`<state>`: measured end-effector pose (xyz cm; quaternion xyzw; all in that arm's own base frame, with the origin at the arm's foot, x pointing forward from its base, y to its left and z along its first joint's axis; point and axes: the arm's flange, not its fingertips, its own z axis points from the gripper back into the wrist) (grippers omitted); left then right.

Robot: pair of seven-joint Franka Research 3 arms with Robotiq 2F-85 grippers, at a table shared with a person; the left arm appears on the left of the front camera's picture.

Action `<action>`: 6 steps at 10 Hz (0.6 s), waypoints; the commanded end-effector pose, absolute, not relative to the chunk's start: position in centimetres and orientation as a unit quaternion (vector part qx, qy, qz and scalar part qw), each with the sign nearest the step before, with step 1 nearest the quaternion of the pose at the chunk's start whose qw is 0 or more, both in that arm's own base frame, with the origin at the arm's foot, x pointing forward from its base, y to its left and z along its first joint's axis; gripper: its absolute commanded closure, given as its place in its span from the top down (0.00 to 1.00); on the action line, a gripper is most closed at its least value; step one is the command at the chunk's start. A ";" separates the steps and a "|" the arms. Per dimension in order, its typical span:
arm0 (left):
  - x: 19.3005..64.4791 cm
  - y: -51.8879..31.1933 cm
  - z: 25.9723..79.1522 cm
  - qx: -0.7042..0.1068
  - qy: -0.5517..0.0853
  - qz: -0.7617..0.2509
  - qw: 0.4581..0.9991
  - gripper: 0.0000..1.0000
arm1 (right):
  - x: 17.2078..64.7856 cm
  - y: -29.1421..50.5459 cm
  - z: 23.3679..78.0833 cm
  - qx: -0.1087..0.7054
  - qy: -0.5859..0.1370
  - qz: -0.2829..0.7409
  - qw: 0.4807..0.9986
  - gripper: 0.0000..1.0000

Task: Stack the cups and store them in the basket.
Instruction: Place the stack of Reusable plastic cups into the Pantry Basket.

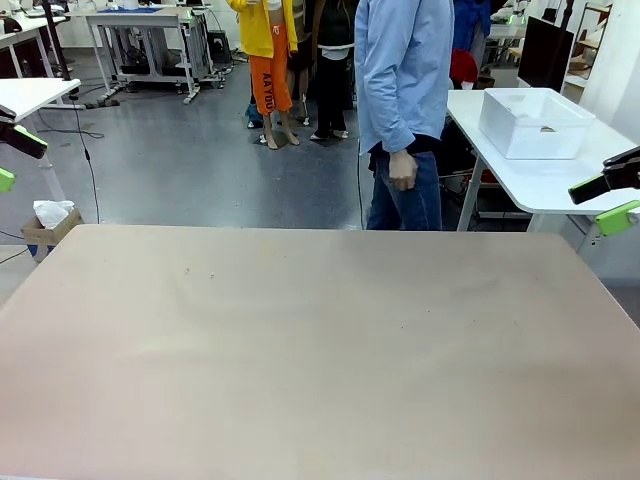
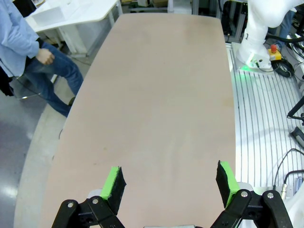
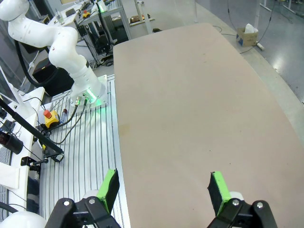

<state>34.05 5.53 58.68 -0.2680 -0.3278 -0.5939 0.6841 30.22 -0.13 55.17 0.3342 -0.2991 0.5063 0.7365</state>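
The white rectangular basket [image 1: 535,124] sits upright on the far side table [image 1: 520,175].

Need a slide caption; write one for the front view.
Both grippers, left and right, open beside the table; basket behind.

The surface [image 1: 320,350] lies bare from edge to edge, so a tool could pass anywhere across it. The left tool [image 2: 170,183] hangs with its jaws wide apart over one short end and the right tool [image 3: 163,187] likewise over the other, both above the surface. A person [image 1: 403,110] stands just beyond the far edge, toward the right corner, hand [image 1: 402,170] hanging down.
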 end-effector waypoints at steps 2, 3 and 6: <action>34.1 5.4 59.0 -0.272 -0.332 -0.593 0.681 1.00 | 30.3 -0.3 55.3 0.339 -0.309 0.512 0.726 1.00; 34.1 5.4 59.0 -0.272 -0.332 -0.593 0.681 1.00 | 30.3 -0.3 55.3 0.339 -0.309 0.512 0.726 1.00; 34.1 5.4 59.0 -0.272 -0.332 -0.593 0.681 1.00 | 30.3 -0.3 55.3 0.339 -0.309 0.512 0.726 1.00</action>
